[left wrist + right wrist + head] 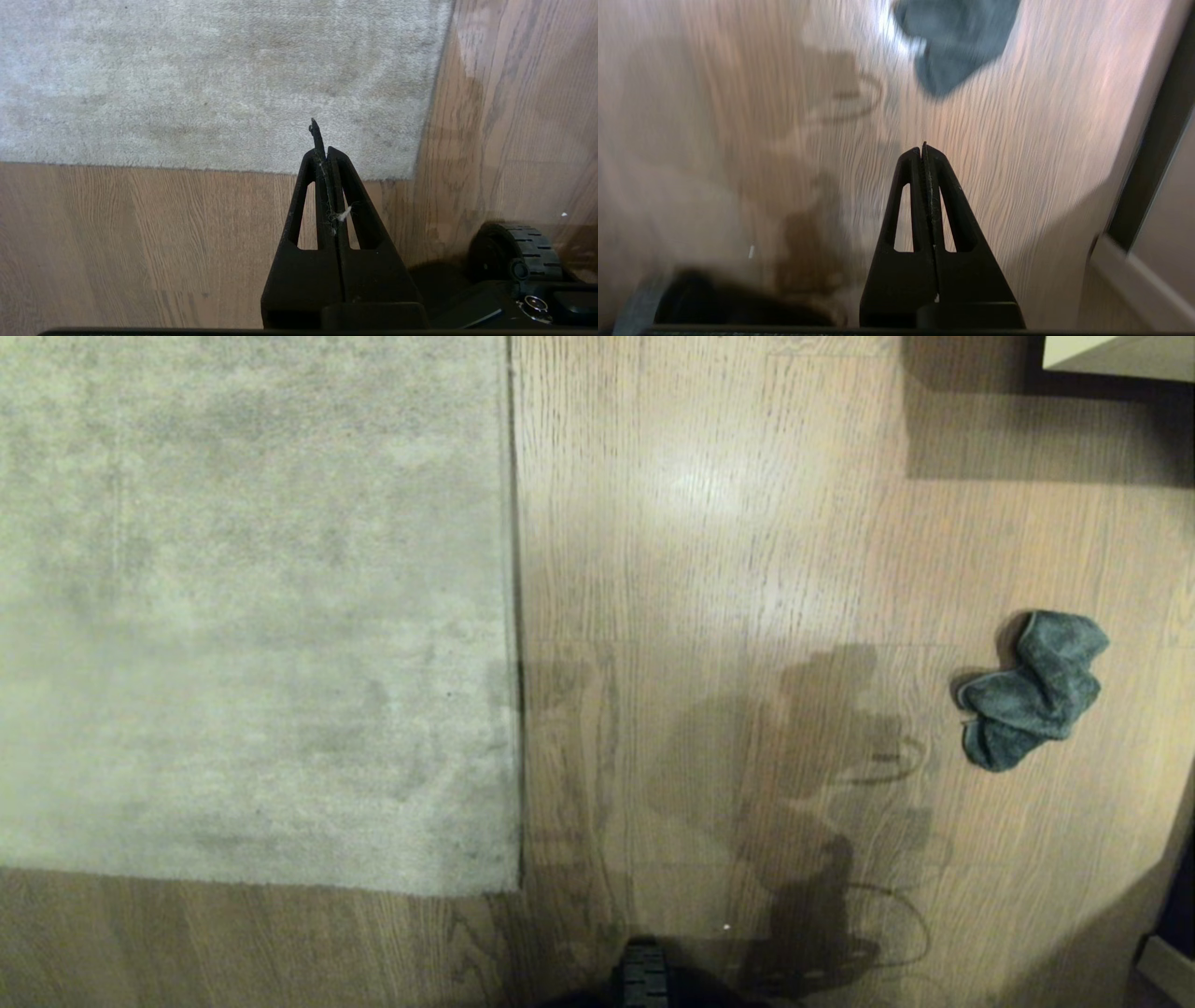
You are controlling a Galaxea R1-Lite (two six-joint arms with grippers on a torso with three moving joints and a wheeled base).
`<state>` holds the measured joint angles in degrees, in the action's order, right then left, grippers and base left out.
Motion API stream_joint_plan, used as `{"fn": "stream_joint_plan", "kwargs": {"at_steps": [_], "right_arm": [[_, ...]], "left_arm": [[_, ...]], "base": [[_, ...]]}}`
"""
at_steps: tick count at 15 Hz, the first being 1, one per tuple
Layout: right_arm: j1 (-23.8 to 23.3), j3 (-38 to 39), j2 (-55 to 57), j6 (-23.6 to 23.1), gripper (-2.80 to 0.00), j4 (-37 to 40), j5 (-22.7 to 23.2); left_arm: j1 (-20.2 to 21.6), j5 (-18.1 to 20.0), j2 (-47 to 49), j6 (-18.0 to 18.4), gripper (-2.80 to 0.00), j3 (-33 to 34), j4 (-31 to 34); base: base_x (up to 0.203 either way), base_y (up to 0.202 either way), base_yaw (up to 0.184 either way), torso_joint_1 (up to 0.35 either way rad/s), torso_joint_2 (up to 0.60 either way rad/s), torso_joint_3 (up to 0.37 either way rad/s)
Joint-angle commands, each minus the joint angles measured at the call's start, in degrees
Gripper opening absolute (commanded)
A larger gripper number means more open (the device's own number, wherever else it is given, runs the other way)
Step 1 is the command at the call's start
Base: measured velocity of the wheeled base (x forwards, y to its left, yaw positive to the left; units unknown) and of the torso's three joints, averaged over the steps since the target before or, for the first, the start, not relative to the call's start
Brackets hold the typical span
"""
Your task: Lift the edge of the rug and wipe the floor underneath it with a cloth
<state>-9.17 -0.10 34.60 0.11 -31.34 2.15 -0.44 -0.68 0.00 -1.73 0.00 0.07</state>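
Plainly both sets of jaws are pressed together on nothing; the right gripper (923, 148) hangs above bare floor (709, 569) with its fingers meeting in a single seam, and the left gripper (322, 151) is likewise shut, a thin dark sliver poking out past its tip and a wisp of pale lint caught between its fingers, though nothing of the task is held there; neither arm shows in the head view.

Outward from the right jaws, the cloth (957, 37) lies crumpled on the planks ahead of the fingertips and apart from them, not touched; in the head view the same cloth (1032, 691) sits well to the robot's right, far from the rug (252, 616); outward from the left jaws, the corner of the rug is just beyond the tip, with the rug edge (427, 126) running away along the planks beside it, flat and tight to the floor.

As a judgement, the task has barely begun: the cloth is not picked up, the rug edge (515, 616) is not lifted anywhere along its length, and no wiping beneath it can have been done; fetching the cloth, raising the border and wiping under it all remain; a wheel of the base (511, 254) shows near the rug corner
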Motion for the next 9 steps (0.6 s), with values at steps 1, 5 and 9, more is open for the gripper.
{"fn": "stream_joint_plan", "kwargs": {"at_steps": [1, 5, 9], "right_arm": [[0.9, 0.1, -7.2, -0.1, -2.80, 6.8, 0.1], [1.4, 0.1, -17.9, -1.8, -2.80, 23.5, 0.8], [1.4, 0.1, -18.3, -3.3, -2.80, 29.5, -1.3]], "left_arm": [[0.0, 0.0, 0.0, 0.0, -2.80, 0.0, 0.0], [0.0, 0.0, 0.0, 0.0, -2.80, 0.0, 0.0], [0.0, 0.0, 0.0, 0.0, -2.80, 0.0, 0.0]], "base": [[0.000, 0.000, 0.000, 0.000, 0.00, 0.000], [0.000, 0.000, 0.000, 0.000, 0.00, 0.000], [0.000, 0.000, 0.000, 0.000, 0.00, 0.000]]}}
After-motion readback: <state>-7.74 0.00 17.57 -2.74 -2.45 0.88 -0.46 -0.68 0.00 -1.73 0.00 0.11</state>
